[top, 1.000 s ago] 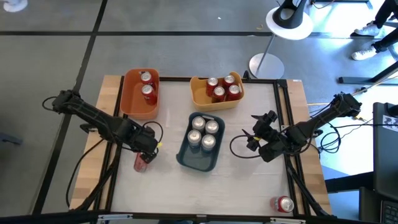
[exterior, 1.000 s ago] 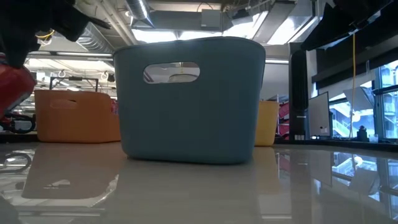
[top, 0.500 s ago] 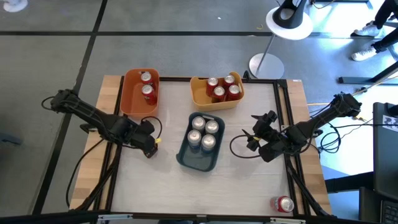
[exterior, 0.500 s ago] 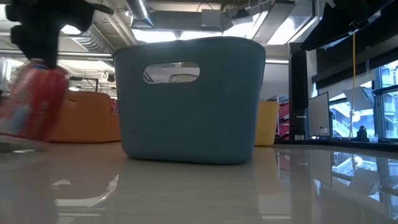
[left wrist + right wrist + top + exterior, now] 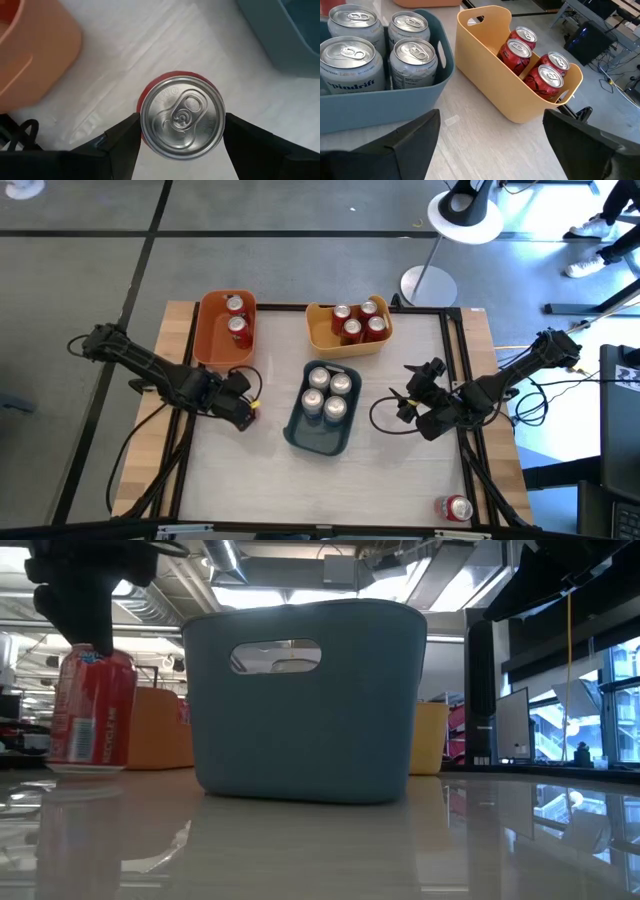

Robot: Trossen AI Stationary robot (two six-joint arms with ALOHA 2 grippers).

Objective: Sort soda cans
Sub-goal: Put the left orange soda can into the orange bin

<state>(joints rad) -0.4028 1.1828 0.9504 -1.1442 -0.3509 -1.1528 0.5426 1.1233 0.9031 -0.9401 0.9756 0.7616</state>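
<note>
Soda cans fill three bins on the table (image 5: 400, 470): two red ones in the orange bin (image 5: 214, 345) at far left, four red in the yellow bin (image 5: 322, 337) beside it, four silver-grey in the blue-grey bin (image 5: 318, 438) at centre. From overhead, the left gripper (image 5: 240, 408) hides an upright red can (image 5: 92, 708), which stands on the table left of the blue-grey bin with the fingers clasped on its sides. Another red can (image 5: 455, 507) lies at the near right corner. The right gripper (image 5: 412, 405) waits with fingers spread, right of the blue-grey bin.
</note>
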